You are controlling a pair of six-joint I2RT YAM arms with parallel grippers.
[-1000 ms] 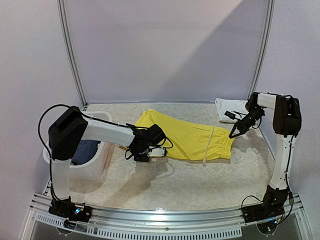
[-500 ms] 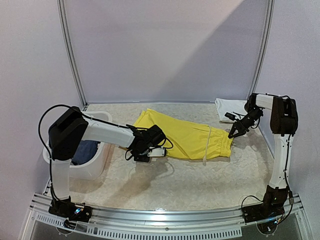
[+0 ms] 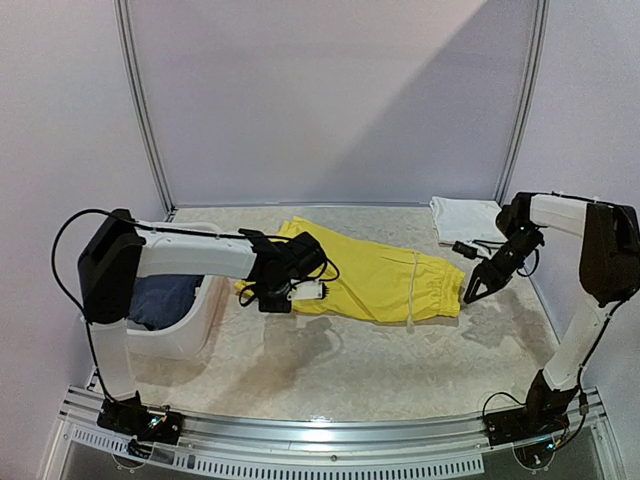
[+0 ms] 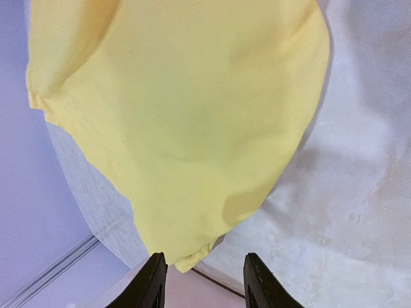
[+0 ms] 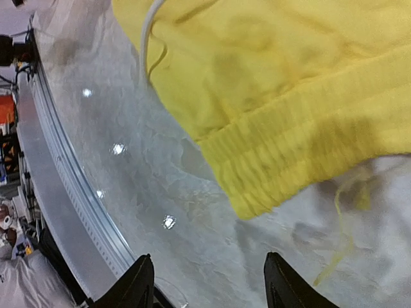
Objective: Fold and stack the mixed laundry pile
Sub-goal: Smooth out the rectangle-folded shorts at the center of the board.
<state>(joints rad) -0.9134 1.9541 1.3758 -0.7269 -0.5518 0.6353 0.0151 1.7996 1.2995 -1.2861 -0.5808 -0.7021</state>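
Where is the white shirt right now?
In the top view, the white T-shirt lies in the far right corner, beyond the waistband of the yellow shorts and behind the right gripper.

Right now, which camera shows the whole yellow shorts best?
The top external view: it shows nearly all of the yellow shorts, spread on the table. The left wrist view catches just one leg's hem; the right wrist view just a waistband corner and the white drawstring.

No readable text, labels or numbers anywhere
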